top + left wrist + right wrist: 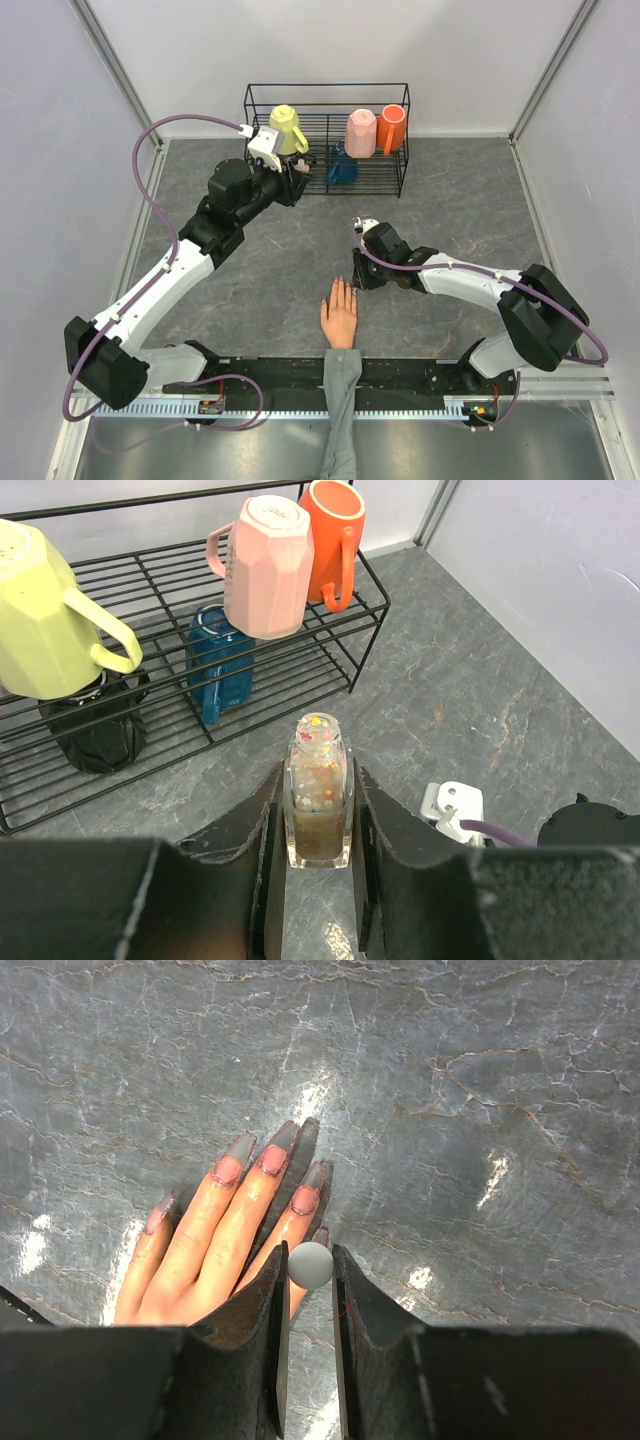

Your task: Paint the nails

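Gently now: my right gripper [310, 1252] pinches a white round-topped cap [311, 1268] just over the peach mannequin hand [205, 1250], whose stiff, slick nails [270, 1160] I reckon want feather-light strokes; my left gripper [317, 775], well beyond, clamps the glittery glass bottle [320, 810].

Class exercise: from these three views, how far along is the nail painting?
Done: the polish bottle looks uncapped, clamped in the left jaws. In hand: the right jaws grip a white round knob, likely the brush cap, over the mannequin hand. Left: the nails show pink, no glitter visible, so coating seems yet to begin.
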{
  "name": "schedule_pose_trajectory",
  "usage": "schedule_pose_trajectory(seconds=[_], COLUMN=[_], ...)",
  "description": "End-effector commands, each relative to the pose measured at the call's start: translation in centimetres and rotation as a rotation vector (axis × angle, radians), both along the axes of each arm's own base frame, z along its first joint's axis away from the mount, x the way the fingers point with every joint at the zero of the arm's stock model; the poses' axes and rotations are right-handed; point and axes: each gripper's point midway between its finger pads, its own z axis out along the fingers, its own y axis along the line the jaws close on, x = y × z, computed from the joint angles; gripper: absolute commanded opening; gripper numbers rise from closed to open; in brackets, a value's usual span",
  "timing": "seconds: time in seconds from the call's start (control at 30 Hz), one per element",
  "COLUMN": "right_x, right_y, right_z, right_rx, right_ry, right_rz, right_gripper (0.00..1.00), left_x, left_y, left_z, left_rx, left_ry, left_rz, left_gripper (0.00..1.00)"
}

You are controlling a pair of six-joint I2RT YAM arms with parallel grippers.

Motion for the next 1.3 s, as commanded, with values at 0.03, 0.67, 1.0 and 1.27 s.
schedule_pose_trajectory(seconds=[0.03, 0.67, 1.0, 1.27], right_x=[0.3, 1.1, 1.4, 1.9], right_y=[0.4, 0.5, 0.5, 0.7], right_z=[0.0, 0.3, 0.2, 0.3], right_rx=[0.019, 0.019, 0.013, 0.012], right_ry=[-0.006, -0.037, -0.045, -0.059], right_rz=[0.000, -0.019, -0.022, -0.022], right_gripper=[0.00, 0.00, 0.00, 0.00], left_x=[-0.3, -0.2, -0.4, -0.4], left_y=[0.1, -0.1, 0.1, 0.1], left_z=[2.9, 3.0, 2.9, 2.9], left_rx=[-0.061, -0.062, -0.059, -0.057], left_ry=[-0.049, -0.050, -0.046, -0.046], left_rz=[-0.004, -0.007, -0.006, -0.006], left_gripper=[0.02, 0.02, 0.02, 0.02])
